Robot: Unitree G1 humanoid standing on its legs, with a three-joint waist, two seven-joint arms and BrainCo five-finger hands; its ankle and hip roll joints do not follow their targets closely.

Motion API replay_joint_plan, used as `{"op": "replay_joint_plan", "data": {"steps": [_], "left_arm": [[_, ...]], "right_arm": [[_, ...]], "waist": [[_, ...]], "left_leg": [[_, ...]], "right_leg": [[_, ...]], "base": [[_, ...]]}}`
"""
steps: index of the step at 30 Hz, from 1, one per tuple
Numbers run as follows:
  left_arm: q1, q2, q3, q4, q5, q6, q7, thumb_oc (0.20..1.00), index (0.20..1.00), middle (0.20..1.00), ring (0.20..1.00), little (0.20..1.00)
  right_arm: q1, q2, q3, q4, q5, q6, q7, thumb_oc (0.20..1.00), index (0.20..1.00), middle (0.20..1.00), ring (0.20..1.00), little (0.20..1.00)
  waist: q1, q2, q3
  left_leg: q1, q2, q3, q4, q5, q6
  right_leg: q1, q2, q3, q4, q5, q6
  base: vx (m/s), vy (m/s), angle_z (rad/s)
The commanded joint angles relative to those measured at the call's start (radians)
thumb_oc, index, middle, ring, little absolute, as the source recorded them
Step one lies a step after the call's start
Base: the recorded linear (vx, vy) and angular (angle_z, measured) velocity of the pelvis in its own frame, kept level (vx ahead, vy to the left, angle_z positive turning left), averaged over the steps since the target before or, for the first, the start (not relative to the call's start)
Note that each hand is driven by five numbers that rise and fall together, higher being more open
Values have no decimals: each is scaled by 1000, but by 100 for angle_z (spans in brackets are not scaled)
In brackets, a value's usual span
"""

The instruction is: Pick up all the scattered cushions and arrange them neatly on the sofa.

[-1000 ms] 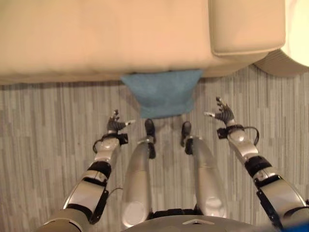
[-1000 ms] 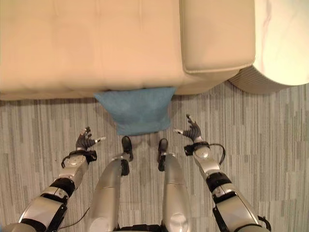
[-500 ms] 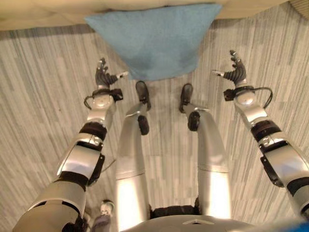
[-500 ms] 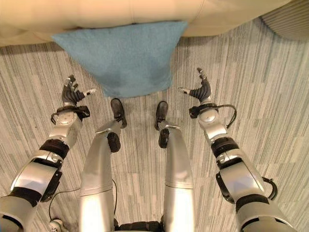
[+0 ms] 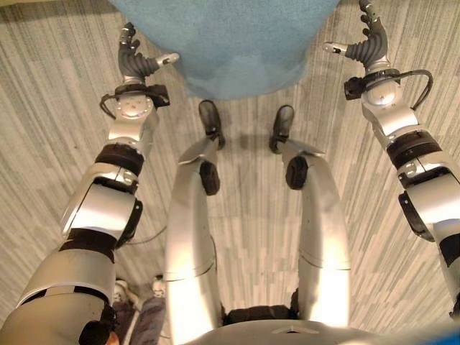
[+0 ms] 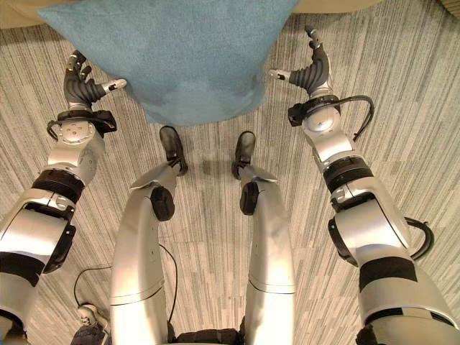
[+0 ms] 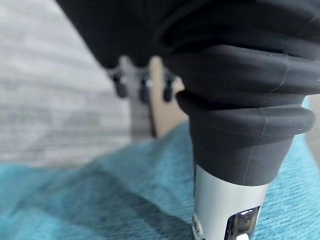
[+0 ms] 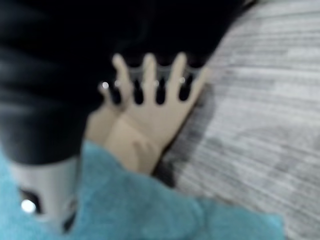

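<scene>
A blue cushion (image 5: 233, 43) lies on the striped grey floor, its far edge against the beige sofa base (image 6: 323, 6). My left hand (image 5: 134, 63) hovers beside the cushion's left edge, fingers spread and thumb pointing toward the fabric, not touching it. My right hand (image 5: 366, 44) hovers just off the cushion's right corner, open the same way. The blue cushion (image 7: 90, 200) shows close below the hand in the left wrist view. In the right wrist view the cushion (image 8: 150, 210) lies beneath the straight fingers (image 8: 150, 75), with the sofa base (image 8: 145, 130) past them.
Grey wood-grain floor (image 5: 43, 144) spreads on both sides of the cushion. The sofa's beige front shows only in slivers at the far edge of the right eye view.
The camera has dipped down and closer, so the sofa has almost slid out of the top. Both hands have moved forward to either side of the cushion, still open.
</scene>
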Motion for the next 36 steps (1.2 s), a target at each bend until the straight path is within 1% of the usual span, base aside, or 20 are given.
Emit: {"op": "replay_joint_plan", "data": {"steps": [1,4,7,9,12,16,19,20,24,25,27,28,29,30,32,34,36], "left_arm": [[38,-7,16,23,-18,-25,30,1000,1000,1000,1000,1000],[-17,-19,-20,26,-17,-23,33,1000,1000,1000,1000,1000],[-35,-25,-30,24,-17,-22,33,1000,1000,1000,1000,1000],[-80,-41,-65,12,-3,-21,35,1000,1000,1000,1000,1000],[-130,-69,-117,-12,26,-22,42,1000,1000,1000,1000,1000],[-149,-90,-134,-25,31,-24,46,1000,1000,1000,1000,1000],[-173,-141,-160,-19,36,-27,55,1000,1000,1000,1000,1000],[-173,-141,-160,-19,36,-27,56,1000,1000,1000,1000,1000],[-185,-204,-161,-17,20,-33,74,1000,1000,1000,1000,1000],[-189,-228,-155,-13,9,-36,84,1000,1000,1000,1000,1000],[-191,-236,-154,-19,9,-40,93,1000,1000,1000,1000,1000],[-191,-242,-154,-25,9,-40,95,438,438,438,438,438],[-187,-238,-154,-39,13,-42,100,200,200,200,200,200],[-186,-239,-158,-55,14,-45,100,200,200,200,200,200],[-179,-234,-158,-64,13,-46,98,200,200,200,200,200],[-157,-225,-141,-96,-3,-55,107,200,200,200,200,200],[-145,-219,-130,-131,-9,-64,113,200,200,200,200,200]], "right_arm": [[62,-15,10,0,28,-18,-15,1000,1000,1000,1000,1000],[22,5,42,10,38,-17,-9,1000,1000,1000,1000,1000],[10,10,53,6,42,-17,-4,1000,1000,1000,1000,1000],[-25,26,90,6,42,-12,11,1000,1000,1000,1000,1000],[-65,57,129,10,45,-12,24,1000,1000,1000,1000,1000],[-98,87,163,10,38,-10,35,1000,1000,1000,1000,1000],[-148,165,199,34,29,-1,39,1000,1000,1000,1000,1000],[-149,166,199,34,29,-2,39,1000,1000,1000,1000,1000],[-178,258,199,42,48,-2,28,1000,1000,1000,1000,1000],[-187,303,192,39,65,-5,19,1000,1000,1000,1000,1000],[-193,318,190,34,68,-8,17,1000,1000,1000,1000,1000],[-197,329,194,27,70,-7,22,746,746,746,746,746],[-196,334,195,5,80,-10,22,266,266,266,266,266],[-208,334,201,0,70,-7,25,200,200,200,200,200],[-201,334,204,-9,69,-6,26,200,200,200,200,200],[-188,323,171,-63,107,-23,19,200,200,200,200,200],[-179,306,158,-91,99,-27,14,200,200,200,200,200]], "waist": [[-6,21,-84],[-7,19,-85],[-8,18,-83],[-8,17,-80],[-5,27,-73],[3,34,-67],[16,49,-59],[16,49,-59],[26,59,-49],[29,63,-43],[31,64,-41],[32,65,-39],[33,65,-38],[34,67,-35],[34,68,-34],[36,68,-33],[33,68,-32]], "left_leg": [[-21,0,-32,8,-23,-50],[-42,2,-35,20,-22,-49],[-50,3,-36,25,-22,-48],[-67,6,-36,43,-26,-45],[-75,5,-42,55,-24,-42],[-77,5,-43,62,-24,-40],[-80,5,-49,69,-22,-36],[-80,5,-49,69,-22,-36],[-79,7,-56,72,-20,-33],[-80,9,-61,73,-17,-32],[-82,10,-62,74,-17,-32],[-84,10,-64,76,-16,-32],[-85,11,-67,81,-15,-31],[-86,10,-68,83,-14,-32],[-87,10,-71,88,-14,-31],[-88,9,-79,95,-13,-32],[-90,9,-83,106,-12,-33]], "right_leg": [[-28,12,79,-114,118,133],[-51,18,84,-105,121,132],[-59,19,84,-100,121,132],[-76,22,87,-86,122,131],[-81,24,85,-74,123,130],[-81,27,82,-71,125,130],[-82,28,79,-64,125,130],[-82,28,79,-64,125,130],[-82,29,74,-62,124,128],[-82,31,70,-58,125,128],[-82,31,69,-60,125,127],[-82,30,67,-58,126,126],[-82,30,64,-53,126,124],[-82,31,63,-51,125,124],[-82,31,60,-49,125,122],[-82,35,58,-42,127,119],[-82,34,56,-36,129,118]], "base": [[0,0,0],[0,0,0],[0,0,0],[10,-2,-2],[5,-12,-3],[0,0,0],[0,0,0],[0,0,0],[0,0,0],[0,0,0],[0,0,0],[0,0,0],[0,0,0],[0,0,0],[0,0,0],[0,0,0],[0,0,0]]}}
